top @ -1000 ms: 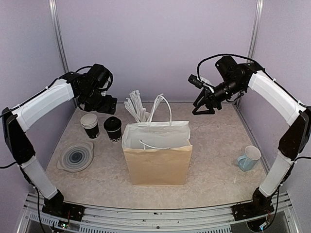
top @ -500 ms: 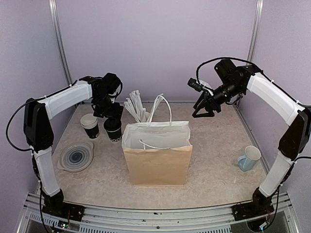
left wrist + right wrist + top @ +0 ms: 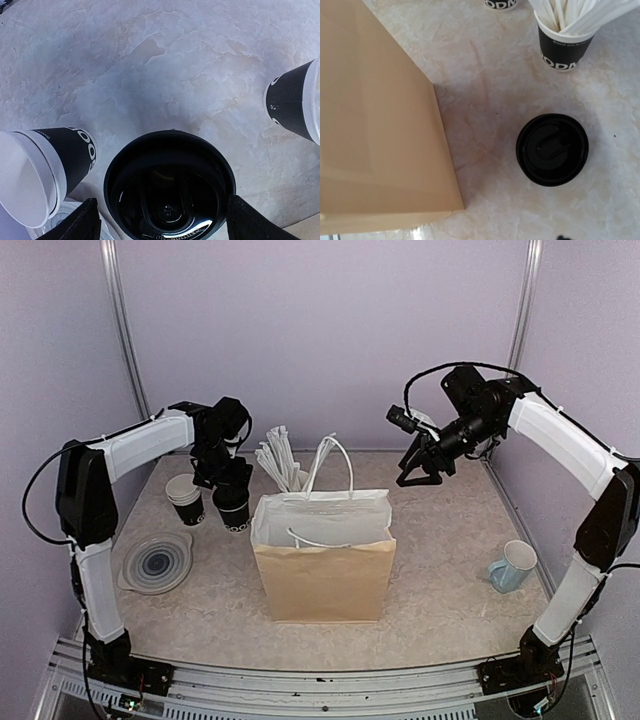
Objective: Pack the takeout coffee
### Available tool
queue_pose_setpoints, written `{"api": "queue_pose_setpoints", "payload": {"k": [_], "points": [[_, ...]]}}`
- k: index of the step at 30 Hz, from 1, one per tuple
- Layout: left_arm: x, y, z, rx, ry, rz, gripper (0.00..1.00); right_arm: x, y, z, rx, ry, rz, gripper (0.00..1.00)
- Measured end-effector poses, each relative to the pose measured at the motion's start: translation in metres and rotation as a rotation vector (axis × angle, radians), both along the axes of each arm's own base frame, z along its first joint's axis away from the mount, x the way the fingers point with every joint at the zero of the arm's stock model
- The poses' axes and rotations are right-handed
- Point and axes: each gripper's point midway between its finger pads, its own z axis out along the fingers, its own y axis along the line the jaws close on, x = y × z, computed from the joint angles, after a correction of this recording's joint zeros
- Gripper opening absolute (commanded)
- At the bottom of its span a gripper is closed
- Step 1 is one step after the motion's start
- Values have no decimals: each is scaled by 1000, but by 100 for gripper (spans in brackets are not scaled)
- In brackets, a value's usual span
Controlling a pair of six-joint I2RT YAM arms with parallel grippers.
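The coffee (image 3: 233, 512) stands upright on the desk (image 3: 440, 540), just off the bag's (image 3: 322, 560) left rear corner, with its lid on. The left pincer (image 3: 229, 478) hangs straight over it, pointing down, jaws wide and straddling the cup. In the left wrist view the lid (image 3: 170, 192) sits between the two fingertips (image 3: 75, 222) with a gap on each side, so nothing is gripped.

A white-rimmed cup (image 3: 186, 500) stands farther left of the bag, just beside the coffee. A grey plate (image 3: 156, 562) with rings lies left of the bag, nearer the front than both cups. Behind the bag's left rear corner a black cup of white sticks (image 3: 565, 47) stands upright.

In the right wrist view a second lid (image 3: 552, 149), black and round, shows from above on the desk behind the bag. Whether a cup is under it cannot be told.

A pale blue mug (image 3: 513, 566) sits right of the bag, well apart from it. The right pincer (image 3: 420, 465) hovers above the desk behind the bag's right rear corner, jaws apart and holding nothing.
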Motion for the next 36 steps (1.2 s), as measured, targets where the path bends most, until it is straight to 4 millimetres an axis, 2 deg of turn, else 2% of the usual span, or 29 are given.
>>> {"api": "queue_pose_setpoints", "payload": {"k": [10,18,26,29,32,34,36], "points": [[3,-3,-9,-13,13,-4,83,-1,-1,-5,-5,10,0,64],[4,-6,-10,-24,15,-9,75,-1,-1,-6,-8,11,1,64],[1,-6,-9,-23,25,-11,73,-1,-1,-6,-9,11,0,64],[-6,-5,-5,-10,37,-16,73,-2,-2,-6,-11,9,-1,64],[-21,-6,11,7,27,-35,74,-10,-7,-12,-24,10,-7,63],[-36,-9,26,13,10,-56,74,-21,-14,-21,-42,25,-7,62],[-62,-12,41,12,-2,-85,74,-37,-21,-36,-60,50,9,59]]}}
